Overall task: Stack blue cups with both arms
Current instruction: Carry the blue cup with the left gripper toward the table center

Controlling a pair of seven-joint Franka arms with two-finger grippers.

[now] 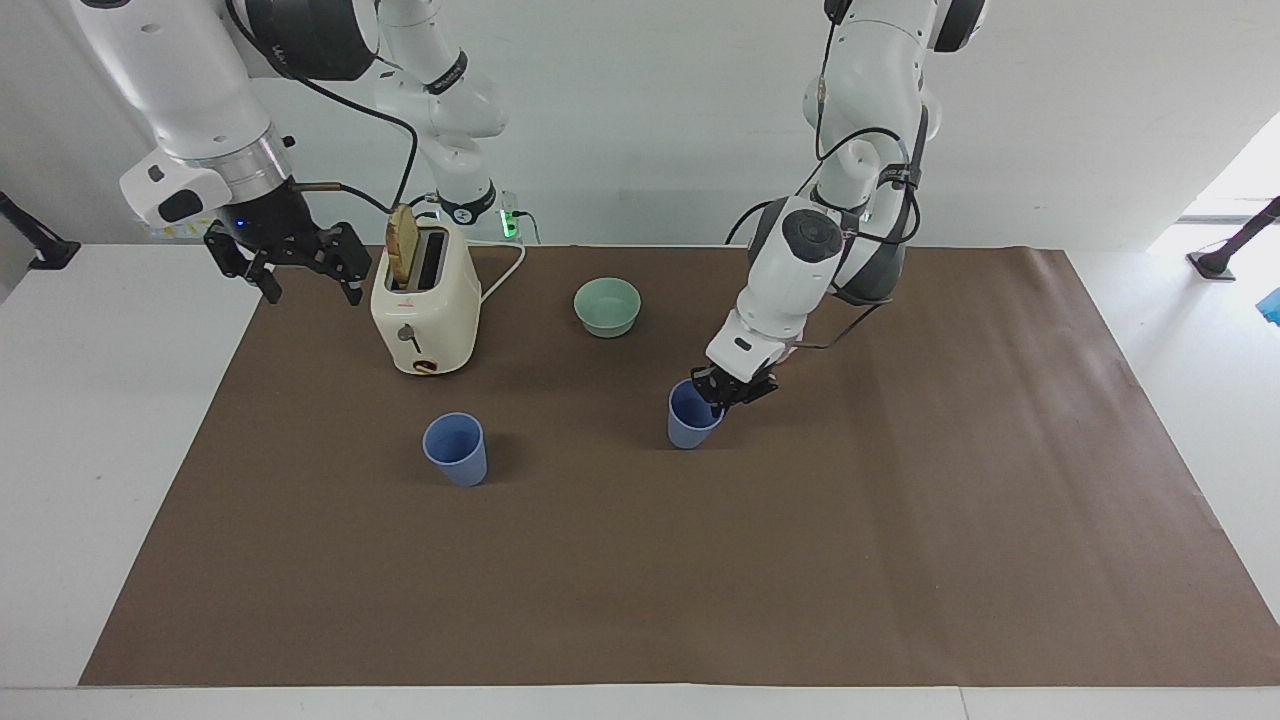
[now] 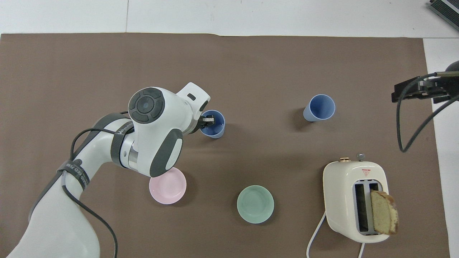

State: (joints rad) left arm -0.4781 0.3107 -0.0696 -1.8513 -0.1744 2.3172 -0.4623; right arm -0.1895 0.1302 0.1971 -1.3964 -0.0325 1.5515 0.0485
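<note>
Two blue cups are in view. My left gripper is shut on the rim of one blue cup, which it holds upright and low over the middle of the brown mat; the grip also shows in the overhead view, gripper and cup. I cannot tell whether this cup touches the mat. The other blue cup stands upright on the mat toward the right arm's end, also visible from overhead. My right gripper is open and empty, raised beside the toaster at the mat's edge, waiting.
A cream toaster with a bread slice stands nearer the robots than the free cup. A pale green bowl and a pink bowl also sit nearer the robots. Brown mat covers the table.
</note>
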